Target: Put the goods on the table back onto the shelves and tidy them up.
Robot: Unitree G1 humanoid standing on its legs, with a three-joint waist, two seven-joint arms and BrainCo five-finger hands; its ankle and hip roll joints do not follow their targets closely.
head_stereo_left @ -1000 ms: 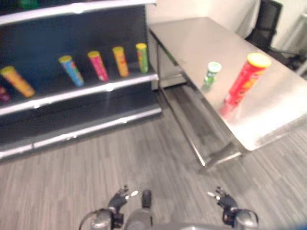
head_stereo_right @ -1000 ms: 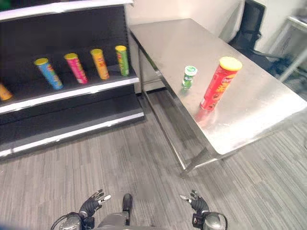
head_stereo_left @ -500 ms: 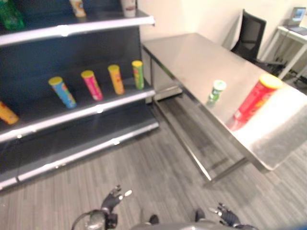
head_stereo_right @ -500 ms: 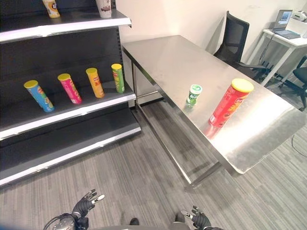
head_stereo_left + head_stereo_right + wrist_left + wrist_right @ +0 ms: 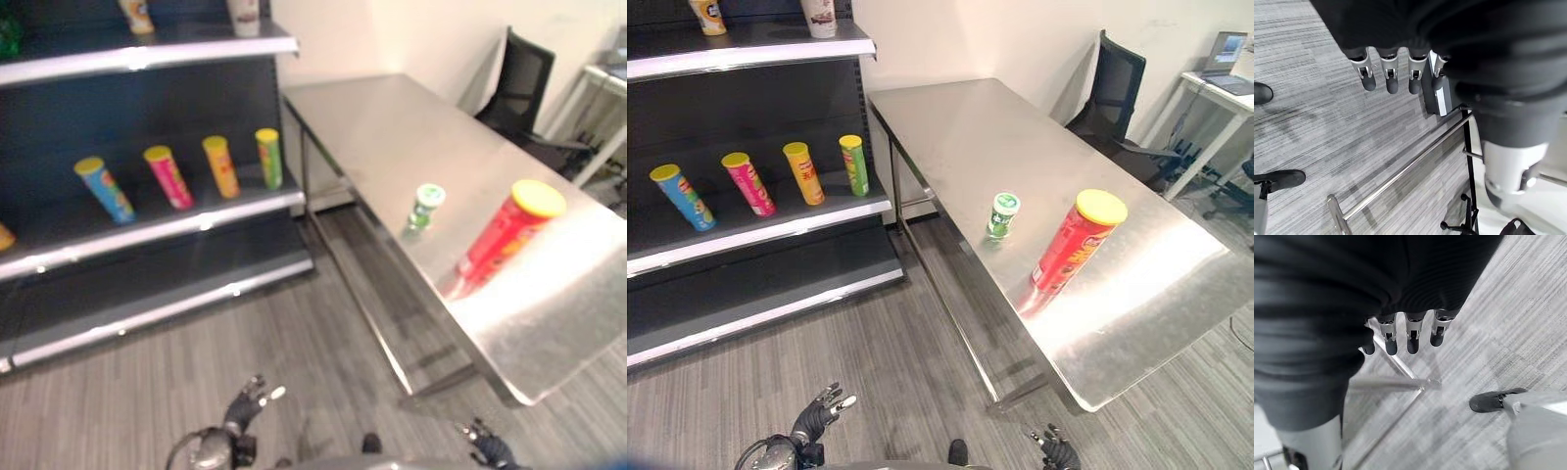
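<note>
A tall red can with a yellow lid (image 5: 1070, 248) stands on the steel table (image 5: 970, 127) near its front right part. A small green cup with a white lid (image 5: 1001, 213) stands just left of it, further back. Both hands hang low over the floor, the right one close to the table's near corner. My left hand (image 5: 820, 413) is at the bottom left with relaxed, straight fingers (image 5: 1390, 73) holding nothing. My right hand (image 5: 1054, 450) is at the bottom edge, its fingers (image 5: 1409, 335) also straight and empty.
A dark shelf unit (image 5: 754, 220) stands to the left of the table. Its middle shelf carries several coloured cans, such as a blue one (image 5: 680, 196) and a green one (image 5: 854, 164). Two cups (image 5: 818, 12) sit on the top shelf. A black chair (image 5: 1117, 88) stands behind the table.
The whole picture has shifted, so the camera has moved: the table and shelves now sit lower and closer. Both hands stay low with fingers straight. The can and cup have not moved on the table.
</note>
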